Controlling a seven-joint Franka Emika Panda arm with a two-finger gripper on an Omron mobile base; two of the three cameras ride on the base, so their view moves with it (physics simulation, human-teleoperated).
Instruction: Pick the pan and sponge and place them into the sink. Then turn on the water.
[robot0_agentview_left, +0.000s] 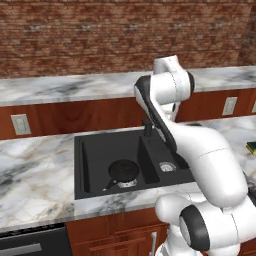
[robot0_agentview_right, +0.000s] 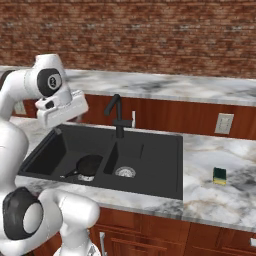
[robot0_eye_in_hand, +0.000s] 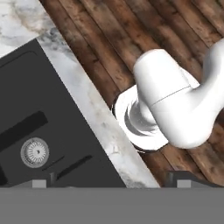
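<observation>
Black matte sink sits in the marble counter, and in the left base view the pan already lies in its left basin, handle pointing to the front-left; so the pan part looks done. The sponge is at the right edge of this view, cut off by the frame, on the counter well apart from the sink. The arm covers most of the faucet here. In the right base view the sponge is clear: on the counter right of the sink, not in a basin, so it is left to pick. The faucet stands behind the divider and I see no water stream, so turning on is also left. The hand is raised over the left side of the sink, but its fingers are hard to make out. In the hand view the gripper looks down on sink edge, one silver drain and wood floor; both tips stand wide apart w/ nothing between.
</observation>
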